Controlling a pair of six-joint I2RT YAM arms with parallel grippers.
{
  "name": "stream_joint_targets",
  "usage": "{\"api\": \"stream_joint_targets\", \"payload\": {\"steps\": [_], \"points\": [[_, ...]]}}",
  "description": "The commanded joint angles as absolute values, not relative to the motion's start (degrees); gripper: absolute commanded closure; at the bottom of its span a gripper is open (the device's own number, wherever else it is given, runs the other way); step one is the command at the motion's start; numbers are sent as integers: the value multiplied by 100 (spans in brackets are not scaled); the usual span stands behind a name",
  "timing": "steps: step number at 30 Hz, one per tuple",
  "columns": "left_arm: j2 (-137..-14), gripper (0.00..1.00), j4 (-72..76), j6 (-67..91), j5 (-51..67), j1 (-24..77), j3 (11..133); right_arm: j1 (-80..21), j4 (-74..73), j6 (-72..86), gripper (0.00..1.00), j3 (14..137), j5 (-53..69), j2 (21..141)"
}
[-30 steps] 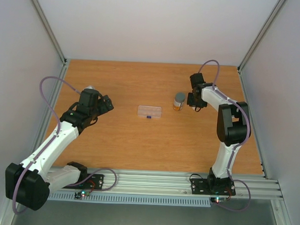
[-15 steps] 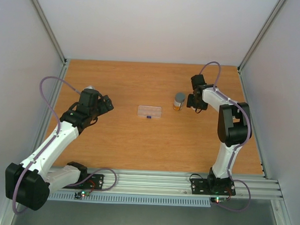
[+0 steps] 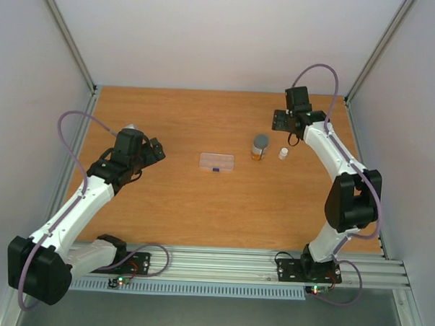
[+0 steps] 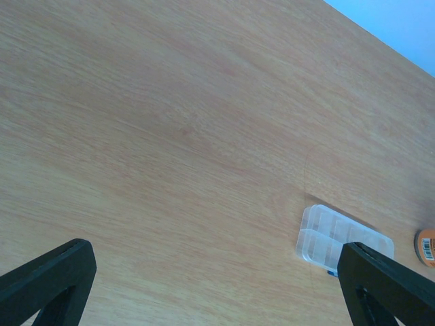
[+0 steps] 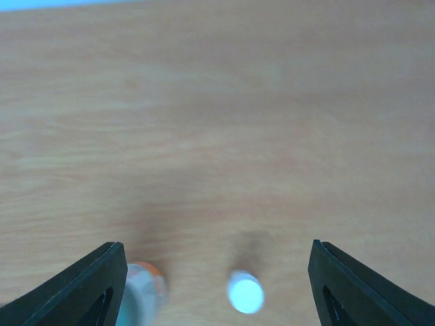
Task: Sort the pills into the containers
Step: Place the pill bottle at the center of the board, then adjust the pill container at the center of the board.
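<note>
The clear pill box with its containers lies flat at the table's middle. It also shows low and right in the left wrist view, pill box. A dark blue latch sits on its near edge; any pills are too small to make out. My left gripper hangs open well to the left of the box, its fingers spread wide over bare wood. My right gripper is open above and beyond a small white bottle, holding nothing.
An orange bottle with a grey cap stands upright right of the pill box, and the small white bottle stands just to its right. White walls with metal posts close in the wooden table on three sides.
My right gripper has opened, let go of the small white bottle beside the orange bottle, and drawn back toward the far wall. The left arm has not moved.
</note>
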State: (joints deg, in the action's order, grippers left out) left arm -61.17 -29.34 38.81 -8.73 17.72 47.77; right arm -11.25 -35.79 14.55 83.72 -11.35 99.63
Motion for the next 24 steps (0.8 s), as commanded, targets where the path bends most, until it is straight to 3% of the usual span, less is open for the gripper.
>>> {"api": "stream_joint_targets", "payload": {"steps": [1,10,24], "points": [[-6129,1,-2723,3945,-736,1777,4708,-1716,-3248,384,24,8798,-430,9706],[-6181,1,-2688,4004,-639,1777,4716,-3316,-3078,-1168,23,8602,125,10110],[-6359,1,-2661,3990,-231,1742,4744,-3753,-3278,-1450,20,8561,485,11220]]}}
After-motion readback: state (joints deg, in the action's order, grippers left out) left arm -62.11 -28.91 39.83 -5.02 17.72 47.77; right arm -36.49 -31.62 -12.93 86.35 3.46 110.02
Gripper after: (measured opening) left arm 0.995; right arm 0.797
